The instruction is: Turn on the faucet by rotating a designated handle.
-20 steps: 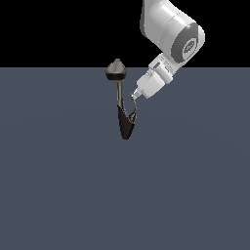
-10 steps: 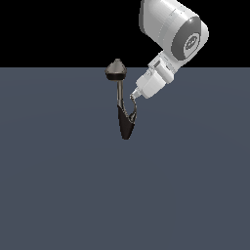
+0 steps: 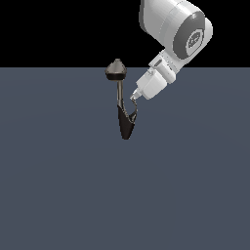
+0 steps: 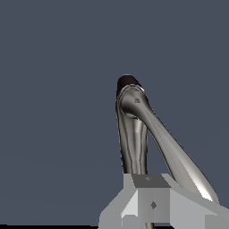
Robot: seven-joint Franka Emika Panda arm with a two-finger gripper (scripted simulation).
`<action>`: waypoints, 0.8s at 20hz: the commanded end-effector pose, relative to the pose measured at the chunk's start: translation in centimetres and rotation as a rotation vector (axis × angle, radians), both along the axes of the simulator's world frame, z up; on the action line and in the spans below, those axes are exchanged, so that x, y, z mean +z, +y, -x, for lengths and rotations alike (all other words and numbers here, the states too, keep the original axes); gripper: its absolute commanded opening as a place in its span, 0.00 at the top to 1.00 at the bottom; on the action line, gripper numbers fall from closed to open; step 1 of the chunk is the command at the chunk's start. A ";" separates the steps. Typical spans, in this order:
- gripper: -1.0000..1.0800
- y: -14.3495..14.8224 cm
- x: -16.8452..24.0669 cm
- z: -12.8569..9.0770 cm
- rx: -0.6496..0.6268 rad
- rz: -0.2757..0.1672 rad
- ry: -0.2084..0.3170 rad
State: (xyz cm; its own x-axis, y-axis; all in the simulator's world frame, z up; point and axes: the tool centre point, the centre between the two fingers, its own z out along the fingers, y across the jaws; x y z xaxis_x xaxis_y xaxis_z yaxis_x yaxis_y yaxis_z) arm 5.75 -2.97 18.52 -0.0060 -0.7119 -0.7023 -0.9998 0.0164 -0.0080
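The faucet (image 3: 118,93) stands upright with a grey cone cap (image 3: 116,69), a thin stem and a black tapering body (image 3: 126,126). Its handle (image 3: 135,114), a thin curved silvery wire, branches from the body on the exterior view's right. My gripper (image 3: 133,98) reaches down from the upper right of that view. Its narrow tip sits at the handle's upper end, and it looks shut with nothing held. In the wrist view, curved silvery metal of the faucet (image 4: 134,134) rises just beyond my grey fingers (image 4: 134,203). I cannot tell there which bar is the handle.
A flat dark grey floor (image 3: 58,185) spreads around the faucet. The white arm (image 3: 176,29) slants over the exterior view's upper right.
The arm's upper link has shifted slightly. The gripper tip stays by the handle's top, and the faucet looks the same.
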 end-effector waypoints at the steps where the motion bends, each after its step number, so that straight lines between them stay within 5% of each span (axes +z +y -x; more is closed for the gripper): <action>1: 1.00 -0.2 -0.3 1.0 0.002 -0.002 0.006; 12: 1.00 -0.9 -1.2 4.8 0.009 -0.006 0.009; 16: 1.00 -1.3 -1.3 4.4 0.013 -0.005 -0.007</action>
